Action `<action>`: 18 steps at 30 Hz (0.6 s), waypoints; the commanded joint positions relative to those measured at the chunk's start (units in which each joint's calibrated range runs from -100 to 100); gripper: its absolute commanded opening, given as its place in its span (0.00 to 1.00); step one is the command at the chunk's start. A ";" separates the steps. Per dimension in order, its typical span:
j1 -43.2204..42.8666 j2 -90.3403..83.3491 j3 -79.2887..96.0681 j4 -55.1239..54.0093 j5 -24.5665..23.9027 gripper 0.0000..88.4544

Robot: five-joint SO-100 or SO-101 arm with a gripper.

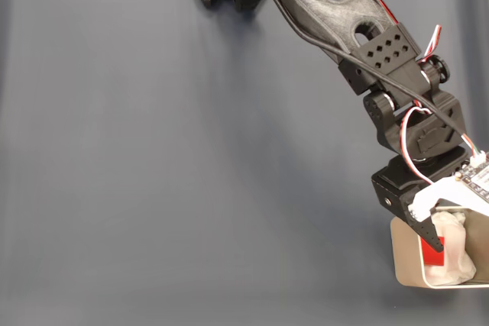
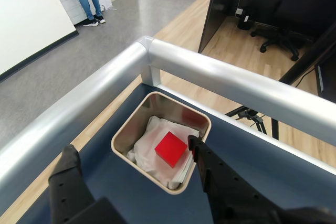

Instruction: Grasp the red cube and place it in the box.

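Red cube [image 2: 171, 149] in box [image 2: 126, 127], gripper [image 2: 131, 148] apart

The black arm [image 1: 321, 5] is reaching down from the top edge of the fixed view toward the lower right corner, its segments slanting diagonally, with red and white wires looping beside the wrist joint. The claw [image 1: 442, 236] is pointing downward at the end of the wrist. In the wrist view, the claw [image 2: 131, 153] is standing spread wide, one dark finger [image 2: 68, 182] rising at lower left and the other finger [image 2: 215, 177] at lower right, gripping nothing between them.
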 commanded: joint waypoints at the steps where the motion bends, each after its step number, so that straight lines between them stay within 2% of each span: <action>1: 0.11 -2.43 -3.00 -0.36 0.83 0.53; 18: 0.11 -2.00 -3.19 -1.26 0.68 0.53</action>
